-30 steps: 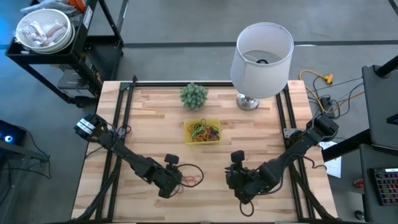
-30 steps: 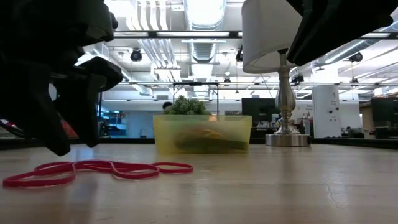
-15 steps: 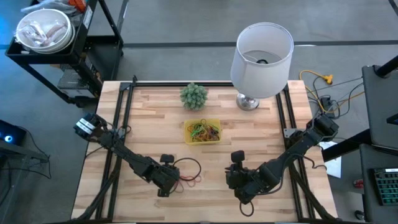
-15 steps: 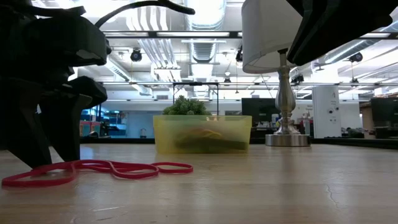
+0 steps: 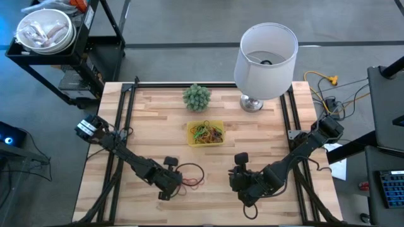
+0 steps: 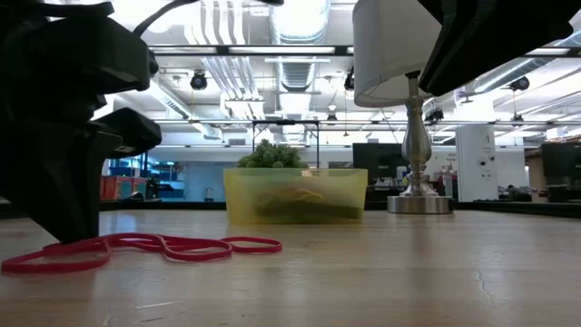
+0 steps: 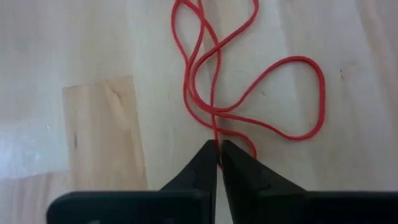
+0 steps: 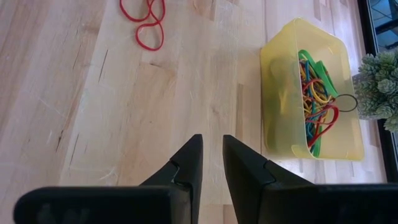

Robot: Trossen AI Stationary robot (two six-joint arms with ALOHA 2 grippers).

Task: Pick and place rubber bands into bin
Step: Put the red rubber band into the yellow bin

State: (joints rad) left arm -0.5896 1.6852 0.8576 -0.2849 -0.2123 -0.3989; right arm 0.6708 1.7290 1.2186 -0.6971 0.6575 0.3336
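Note:
A tangle of red rubber bands point(image 5: 192, 181) lies flat on the wooden table left of centre; it also shows in the low view point(image 6: 163, 247) and the left wrist view point(image 7: 249, 93). My left gripper point(image 5: 177, 183) stands at the tangle's left end, shut on it. The yellow bin point(image 5: 206, 133) sits mid-table with several coloured bands inside point(image 8: 314, 93). My right gripper point(image 5: 242, 171) hangs right of centre above the table, its fingers point(image 8: 212, 149) a little apart and empty. My left gripper pinches the red strands at the tangle's end point(image 7: 217, 142) between its two fingertips, where the strands run together. The fingers come from above, pointing down, tips at the table top point(image 6: 64, 238). The bands lie slack on the table beyond the fingers.
A small green plant point(image 5: 196, 97) and a white lamp point(image 5: 265, 53) with a metal base point(image 5: 251, 103) stand at the far edge behind the bin. A white bowl point(image 5: 44, 31) sits on a cart off the table's far left. Bare wood lies between the grippers.
My left gripper has moved a little toward the table's left edge and down to the table top. Its fingers, apart a second ago, have shut on the end of the red bands. The bands lie where they were.

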